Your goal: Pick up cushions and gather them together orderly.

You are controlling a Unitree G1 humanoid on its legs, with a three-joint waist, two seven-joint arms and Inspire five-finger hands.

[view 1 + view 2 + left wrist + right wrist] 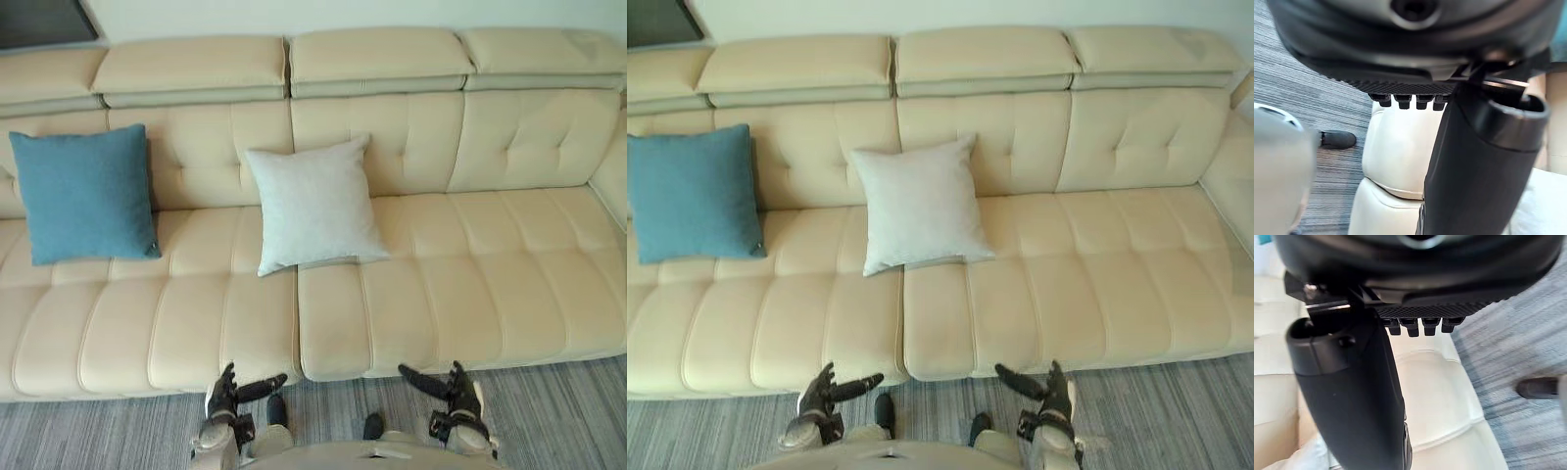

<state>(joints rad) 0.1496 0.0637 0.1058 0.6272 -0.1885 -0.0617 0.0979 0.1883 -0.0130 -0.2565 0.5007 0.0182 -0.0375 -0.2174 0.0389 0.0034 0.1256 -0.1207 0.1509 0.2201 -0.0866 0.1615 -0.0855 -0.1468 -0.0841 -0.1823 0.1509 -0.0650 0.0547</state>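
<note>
Both hands hang low at the near edge of the scene, in front of the sofa and over the grey striped carpet [568,411]. The left hand [223,397] is on the left and the right hand [460,392] on the right. Each hand is relaxed and spread, its thumb pointing inward toward the other hand, and neither has hold of anything. Neither touches the sofa or a cushion.

The cream sofa [470,284] runs across the whole width. Two cushions stand on its seat, both leaning back against the tufted backrest. The blue cushion [86,193] is at the far left. The white cushion [313,204] is near the middle, to the right of the blue one, and its lower edge rests over the seam between two seat sections. The cushions are well apart, with bare backrest and seat between them, and both lie far from the hands.
</note>
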